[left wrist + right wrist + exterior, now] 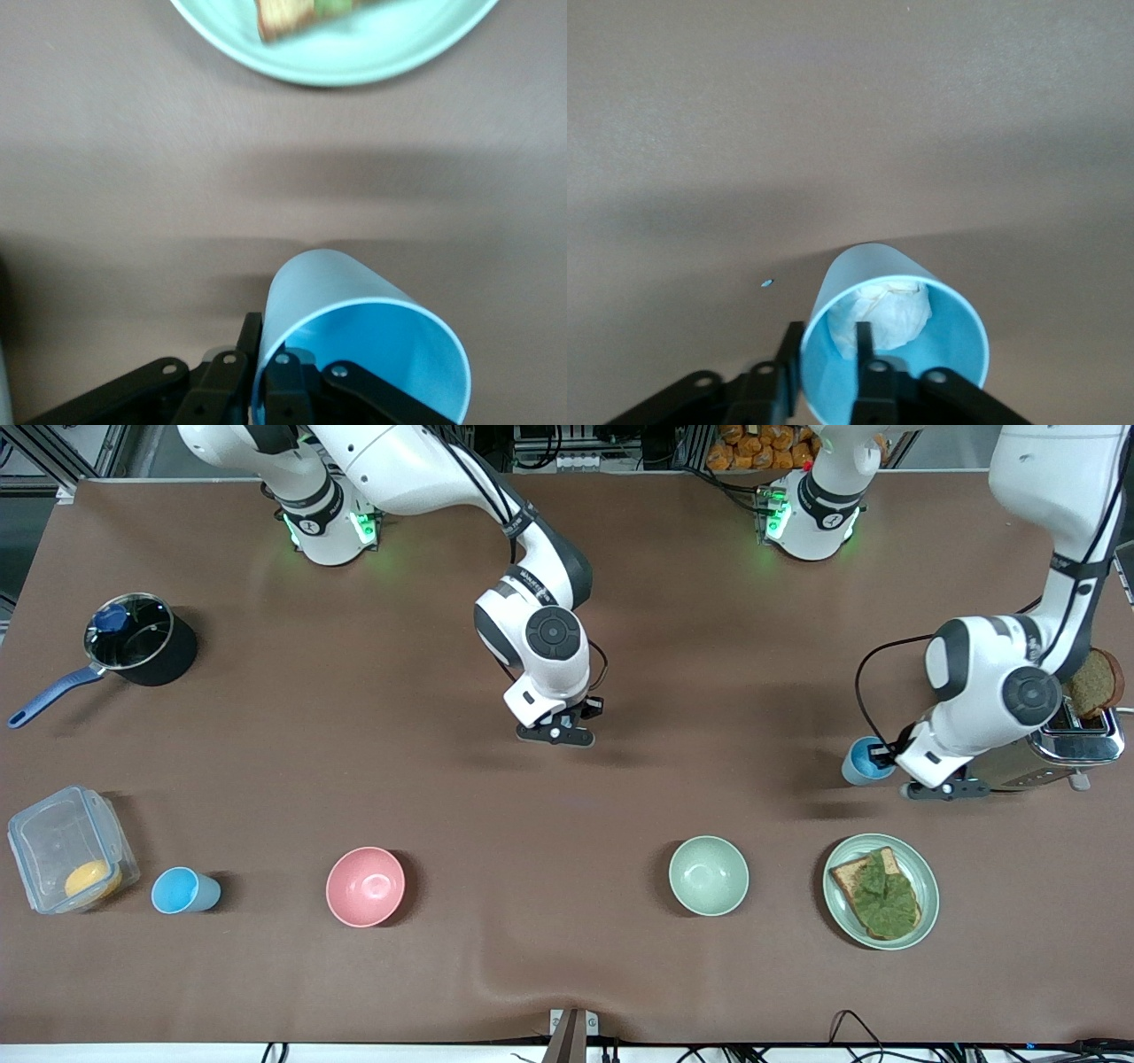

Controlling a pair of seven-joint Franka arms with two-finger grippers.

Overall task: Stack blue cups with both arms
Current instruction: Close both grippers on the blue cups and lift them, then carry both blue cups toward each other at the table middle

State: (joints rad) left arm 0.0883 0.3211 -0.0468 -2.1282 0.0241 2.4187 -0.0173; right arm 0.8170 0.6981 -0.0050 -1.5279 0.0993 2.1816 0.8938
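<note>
- Firstly, found one loose blue cup (184,891) in the row nearest the camera, toward the right arm's end of the table, mouth open, empty, touched by neither gripper.
- Found just beside it a clear plastic box (62,850) with a rounded yellow item (91,879) inside.
- Noted in the same row a pink bowl (365,886) and a pale green bowl (708,875), both empty, well apart.
- Noted at the left arm's end of that row a green plate (926,903) carrying toast with a green topping (879,890).
- Found the left gripper (264,359) farther back, just beside the toaster (1063,748), pinching the rim of an empty second blue cup (354,310), one finger inside the wall and one outside.
- Judged that rim hold as chosen to leave the cup's body free for nesting.
- Found the right gripper (828,359) over bare mid-table, opening around the rim of a third blue cup (868,283); cup hidden under the wrist from the front.
- Found crumpled white paper (890,314) in that third cup; judged a likely obstacle to seating another cup inside.
- Cannot tell whether either gripper's cup touches the table.
- Noted a bread slice (1094,682) standing in the toaster.
- Noted farthest back a black saucepan (146,646) with a blue-knobbed glass lid on.
</note>
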